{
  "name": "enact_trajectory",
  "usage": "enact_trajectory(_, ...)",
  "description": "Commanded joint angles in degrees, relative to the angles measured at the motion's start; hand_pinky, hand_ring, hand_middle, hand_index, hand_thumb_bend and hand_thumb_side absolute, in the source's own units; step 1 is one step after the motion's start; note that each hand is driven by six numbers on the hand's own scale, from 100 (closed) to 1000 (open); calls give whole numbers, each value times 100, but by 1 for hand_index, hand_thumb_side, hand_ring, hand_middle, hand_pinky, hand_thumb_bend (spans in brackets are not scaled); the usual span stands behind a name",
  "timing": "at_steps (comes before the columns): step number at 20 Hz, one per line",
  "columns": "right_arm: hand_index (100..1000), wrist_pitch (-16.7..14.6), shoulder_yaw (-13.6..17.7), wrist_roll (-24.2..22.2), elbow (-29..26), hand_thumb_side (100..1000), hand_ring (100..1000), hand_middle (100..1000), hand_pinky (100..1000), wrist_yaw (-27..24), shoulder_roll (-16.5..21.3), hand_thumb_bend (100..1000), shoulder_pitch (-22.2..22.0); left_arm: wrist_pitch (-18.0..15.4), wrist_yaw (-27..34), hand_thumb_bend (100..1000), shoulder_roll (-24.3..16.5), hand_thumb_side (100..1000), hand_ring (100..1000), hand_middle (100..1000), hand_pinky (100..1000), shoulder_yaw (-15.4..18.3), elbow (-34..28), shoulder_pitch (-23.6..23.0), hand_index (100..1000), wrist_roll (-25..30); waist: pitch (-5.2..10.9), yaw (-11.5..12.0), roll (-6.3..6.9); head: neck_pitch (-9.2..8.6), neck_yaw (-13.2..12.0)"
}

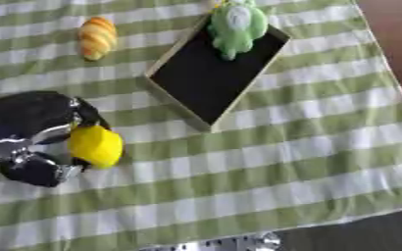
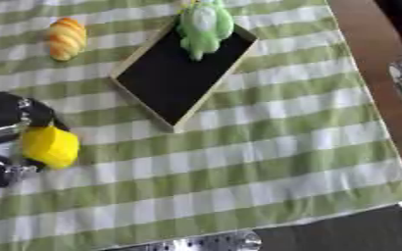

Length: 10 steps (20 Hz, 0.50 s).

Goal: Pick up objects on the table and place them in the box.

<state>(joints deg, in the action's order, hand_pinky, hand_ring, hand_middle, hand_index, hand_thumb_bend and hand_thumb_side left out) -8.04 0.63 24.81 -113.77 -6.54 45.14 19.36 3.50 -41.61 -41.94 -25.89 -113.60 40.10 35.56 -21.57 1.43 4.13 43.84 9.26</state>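
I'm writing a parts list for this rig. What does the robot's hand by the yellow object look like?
The left hand is bulky and mostly glossy black, with rounded shells and shiny silver metal at the joints. No cables or markings can be made out. At the bottom edge a silvery metal part shows; what it belongs to is unclear. The right hand is only partly in view, at the right edge of the right eye view.

A green-and-white checked tablecloth (image 1: 264,162) covers the work surface, lying askew in both views. Bare brown tabletop (image 2: 367,44) shows along the right edge. A dark floor (image 2: 350,235) is visible at the lower right corner. Lighting is even.
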Motion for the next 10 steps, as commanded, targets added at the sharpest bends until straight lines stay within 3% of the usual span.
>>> enact_trajectory(1,801,-26,79,42,-82,608,848,710,914,27,158,100,64,-24,-144,100,304,125,627,550,734,147,-99,483,612,-250,156,14,-25,28,13)
enact_trajectory(7,802,-95,59,61,-82,605,846,711,912,17,212,100,227,427,-836,100,1641,155,620,548,727,327,-58,1232,617,-217,178,15,-64,28,-46)
enact_trajectory(10,803,-134,32,57,-82,605,845,711,911,-4,205,100,367,510,-1337,100,2356,167,616,545,723,382,336,1450,618,-312,147,-46,-79,-31,-110)
